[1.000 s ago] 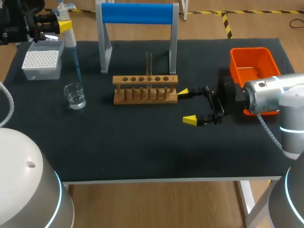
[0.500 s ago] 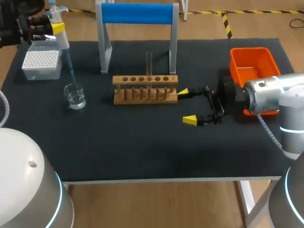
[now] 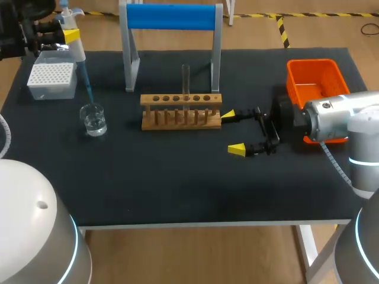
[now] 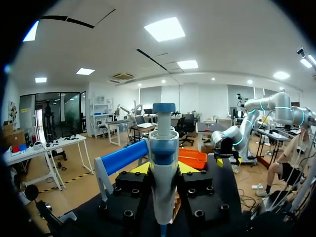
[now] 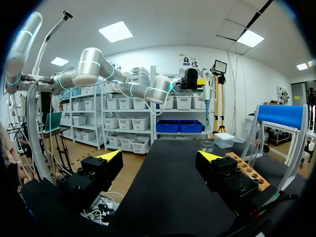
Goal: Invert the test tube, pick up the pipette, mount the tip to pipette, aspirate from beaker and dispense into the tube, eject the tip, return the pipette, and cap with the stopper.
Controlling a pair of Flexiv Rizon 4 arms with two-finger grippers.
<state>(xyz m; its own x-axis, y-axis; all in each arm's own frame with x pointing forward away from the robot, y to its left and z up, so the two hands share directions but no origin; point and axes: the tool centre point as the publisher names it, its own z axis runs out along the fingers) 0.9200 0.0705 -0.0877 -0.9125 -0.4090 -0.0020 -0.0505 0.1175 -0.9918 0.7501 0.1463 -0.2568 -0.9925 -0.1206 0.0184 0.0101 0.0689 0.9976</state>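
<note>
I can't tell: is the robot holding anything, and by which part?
The left gripper holds the pipette by its upper body. The right gripper is open, holding nothing.

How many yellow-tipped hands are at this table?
2: the left hand holds the pipette by the beaker; the right hand sits open beside the wooden rack.

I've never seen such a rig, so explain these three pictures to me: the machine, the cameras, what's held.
It is a robot with two arms at a black table. One picture looks down from above; the other two come from a camera on each wrist. The left gripper is shut on a pipette, its blue tip pointing down at a beaker. The right gripper is open and empty, beside a wooden rack holding one test tube. Also there: a white tip box, an orange bin and a blue-topped stand.
</note>
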